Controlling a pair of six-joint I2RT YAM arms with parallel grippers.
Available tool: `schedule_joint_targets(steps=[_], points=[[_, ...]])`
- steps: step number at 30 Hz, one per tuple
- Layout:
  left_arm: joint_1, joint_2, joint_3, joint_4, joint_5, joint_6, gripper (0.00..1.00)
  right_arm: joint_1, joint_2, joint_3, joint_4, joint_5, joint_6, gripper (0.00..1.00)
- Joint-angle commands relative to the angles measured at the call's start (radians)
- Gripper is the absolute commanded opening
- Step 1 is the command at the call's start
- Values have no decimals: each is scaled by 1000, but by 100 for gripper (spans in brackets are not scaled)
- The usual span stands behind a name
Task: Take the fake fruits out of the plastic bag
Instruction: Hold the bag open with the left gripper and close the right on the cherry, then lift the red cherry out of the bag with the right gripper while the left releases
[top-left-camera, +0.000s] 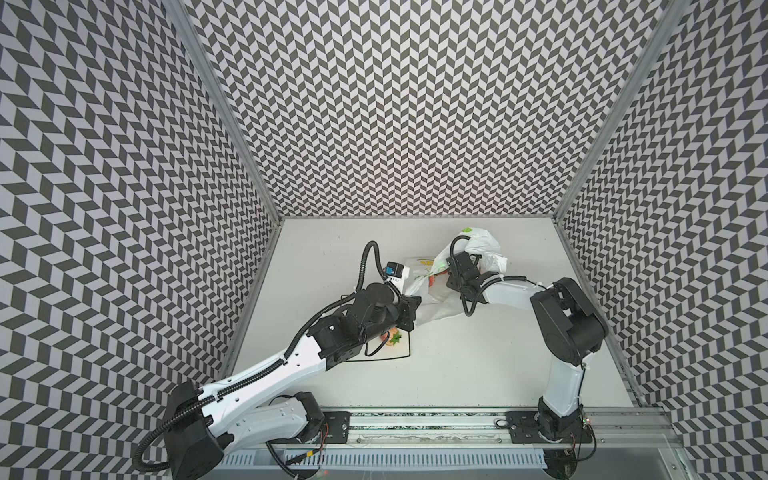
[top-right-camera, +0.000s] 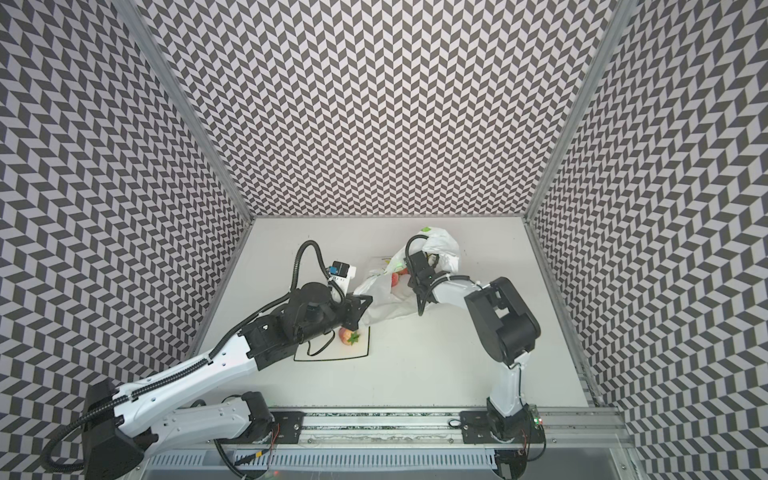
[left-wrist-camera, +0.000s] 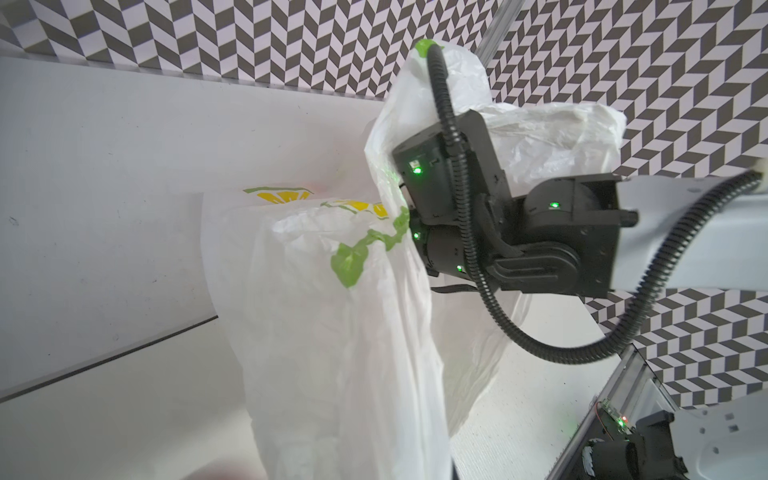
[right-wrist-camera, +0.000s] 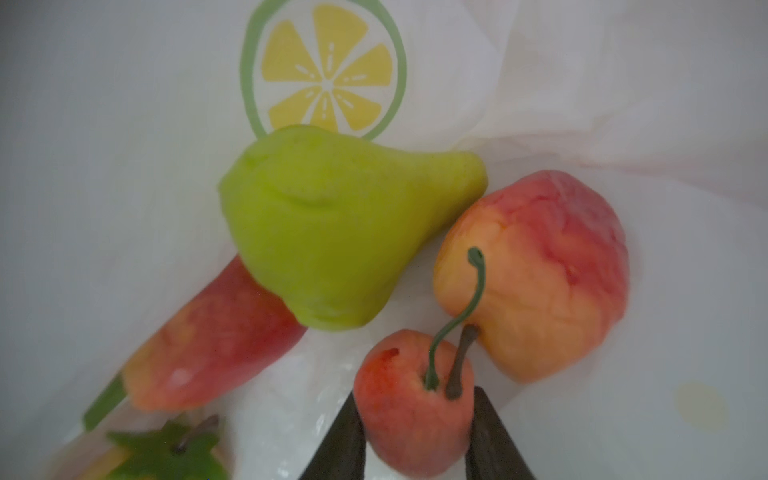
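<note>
Thin crinkly white film with a lemon-slice print: the bag lies slumped mid-table. The right arm's wrist is buried in its mouth.

Right gripper is inside the bag. Two dark wedge fingers clamp the flanks of a small ball, glossy orange-red with a curved green stem.

Just beside it is a large ball, dimpled, orange shading to pink. A matte green pear lies on its side, overlapping a long red-yellow piece. A leafy green cap shows blurred at the frame edge.

Left gripper is closed at the bag's near edge, apparently pinching the film; its fingertips are hidden.

One strawberry, red-orange with green leaves, sits outside the bag on the square black-rimmed plate. The plate is just beside the bag, partly under the left arm.
</note>
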Motion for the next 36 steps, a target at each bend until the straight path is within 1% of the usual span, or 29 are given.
schedule_joint_targets(steps=[1, 7, 12, 18, 21, 26, 32, 33, 35, 36], points=[[-6, -18, -17, 50, -38, 12, 0, -6, -141, -65, 116, -88, -44, 34], [-4, 5, -33, 126, -73, 34, 0, 5, -316, -207, 208, -302, -117, 32], [2, 53, -15, 173, -104, 69, 0, 16, -464, -310, 249, -435, -163, 32], [26, 114, 7, 211, -89, 101, 0, 16, -633, -375, 248, -563, -182, 32], [32, 136, 18, 224, -82, 113, 0, 18, -713, -394, 222, -604, -195, 32], [34, 142, 24, 223, -81, 120, 0, 33, -818, -406, 147, -633, -238, 32], [34, 106, 7, 214, -90, 115, 0, 101, -901, -397, 88, -638, -279, 32], [34, 98, 7, 204, -99, 109, 9, 121, -906, -389, 75, -629, -287, 32], [33, 80, 9, 177, -106, 93, 34, 162, -909, -367, 46, -607, -306, 32], [34, 66, 9, 165, -109, 87, 44, 183, -909, -352, 29, -592, -317, 32]])
